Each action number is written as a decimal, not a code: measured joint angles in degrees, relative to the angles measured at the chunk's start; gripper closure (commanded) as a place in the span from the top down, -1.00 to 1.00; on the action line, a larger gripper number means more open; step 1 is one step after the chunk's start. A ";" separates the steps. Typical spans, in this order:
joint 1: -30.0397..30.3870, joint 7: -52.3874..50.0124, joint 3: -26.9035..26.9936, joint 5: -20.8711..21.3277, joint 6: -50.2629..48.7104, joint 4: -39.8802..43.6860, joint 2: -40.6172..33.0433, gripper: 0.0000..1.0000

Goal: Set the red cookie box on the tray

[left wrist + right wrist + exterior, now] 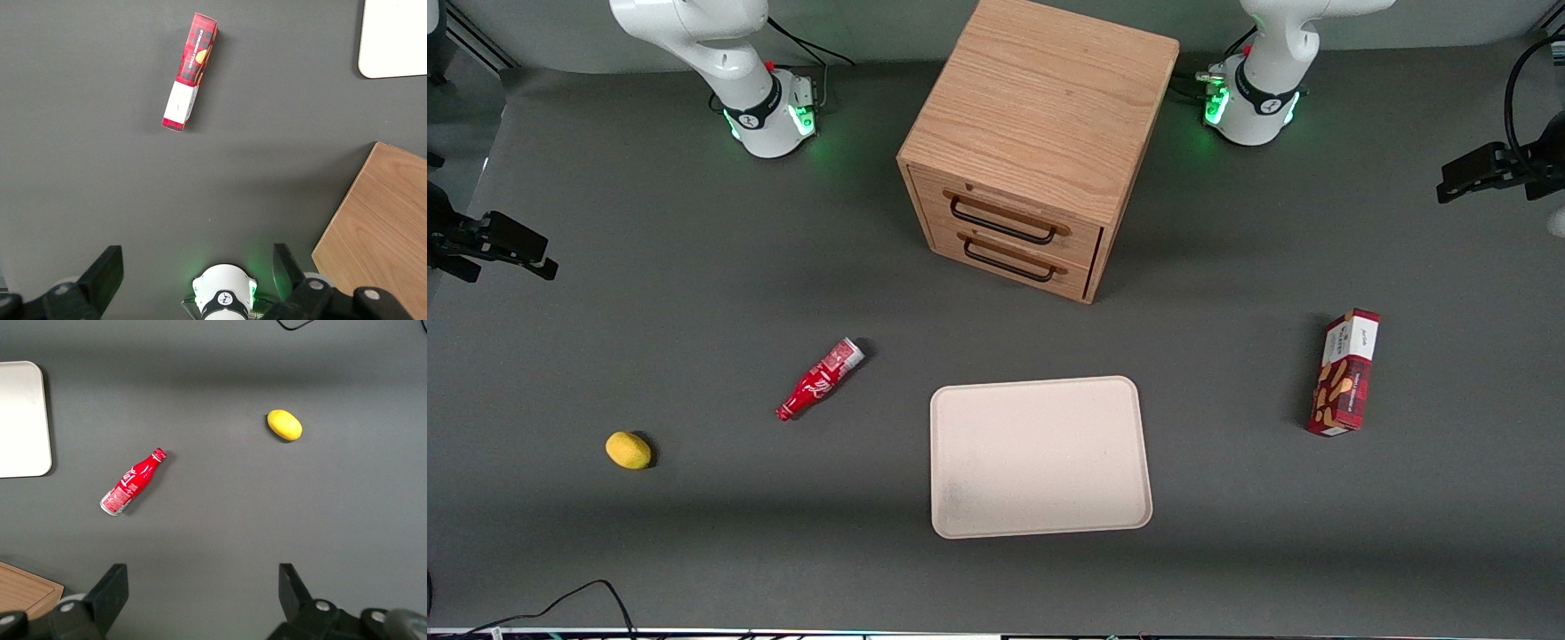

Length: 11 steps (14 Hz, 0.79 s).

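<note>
The gripper (193, 280) hung high with jaws wide and empty. Well ahead of them the red cookie box (190, 72) lay flat on the table (80, 187), apart from the tray (395, 37). Probably light, crushable cardboard; best pinched gently across its narrow sides at mid-length.

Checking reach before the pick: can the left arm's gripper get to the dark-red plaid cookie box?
Probably yes. The gripper, open, hangs above bare table; the dark-red plaid cookie box lies alone, nothing touching it.
</note>
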 measured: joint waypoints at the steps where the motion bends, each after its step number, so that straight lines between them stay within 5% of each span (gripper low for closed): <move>1: 0.00 -0.01 0.00 0.01 -0.04 0.00 0.00 1.00; 11: 0.00 -0.59 0.22 0.03 -1.10 0.02 -0.17 1.00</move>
